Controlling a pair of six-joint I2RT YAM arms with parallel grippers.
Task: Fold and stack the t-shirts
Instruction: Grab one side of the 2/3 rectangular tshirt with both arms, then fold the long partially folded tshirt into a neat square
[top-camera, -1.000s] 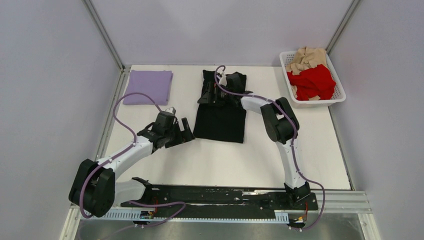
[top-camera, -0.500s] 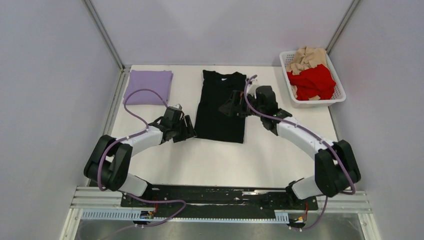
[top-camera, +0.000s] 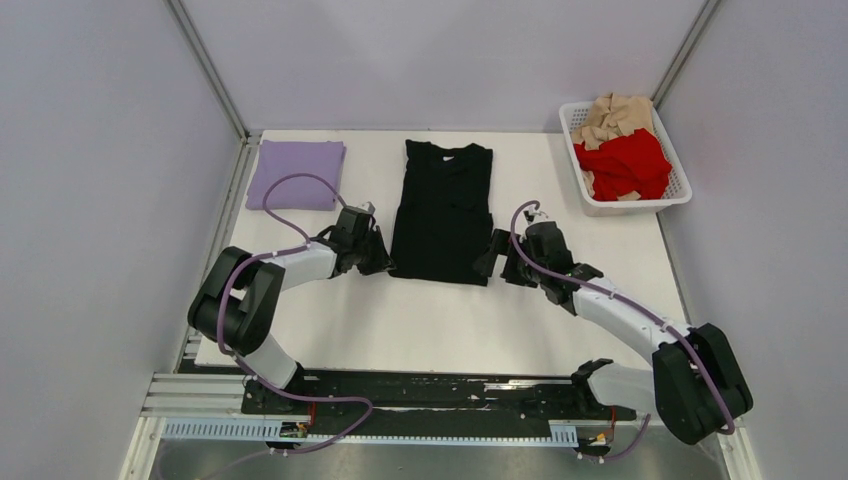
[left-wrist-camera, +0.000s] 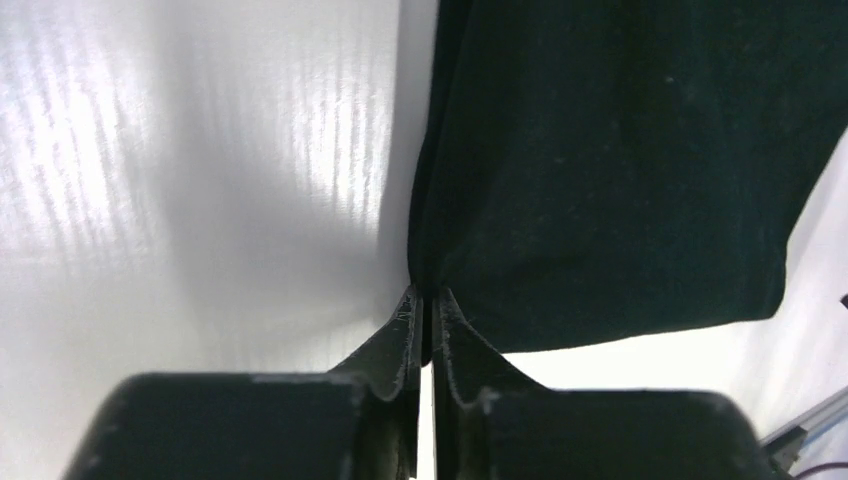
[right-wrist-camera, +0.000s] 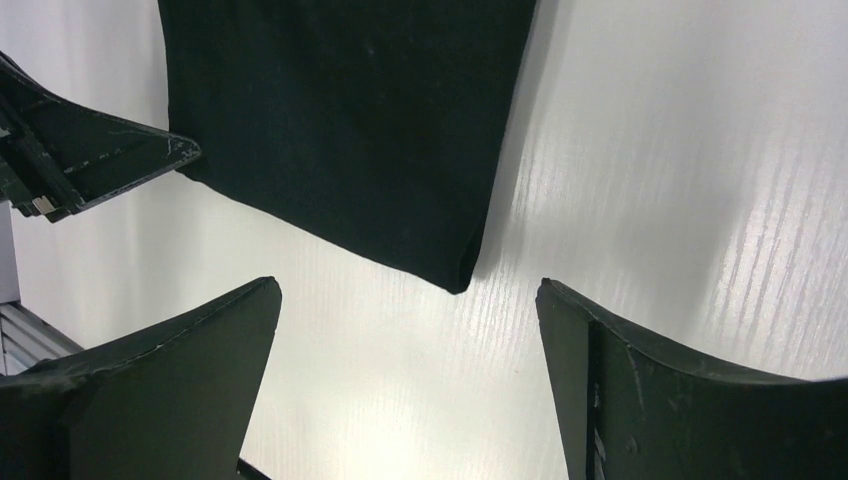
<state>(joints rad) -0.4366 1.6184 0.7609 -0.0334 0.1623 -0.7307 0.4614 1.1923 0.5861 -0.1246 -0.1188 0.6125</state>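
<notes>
While left gripper (left-wrist-camera: 422, 303) pinches one black tee (top-camera: 442, 215) | one lavender tee (top-camera: 296, 172) | basket (top-camera: 640, 207): two

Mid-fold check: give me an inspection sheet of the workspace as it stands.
Surface: white table.
Job's things: black t-shirt flat, folded narrow, mid-table; lavender t-shirt folded, far left; red t-shirt and tan t-shirt heaped in basket.
Clutter: nothing seen.
Grippers: left gripper shut on black t-shirt's near left edge; right gripper open at its near right corner.
Cables: purple cables loop along both arms.
Surroundings: grey walls.
</notes>
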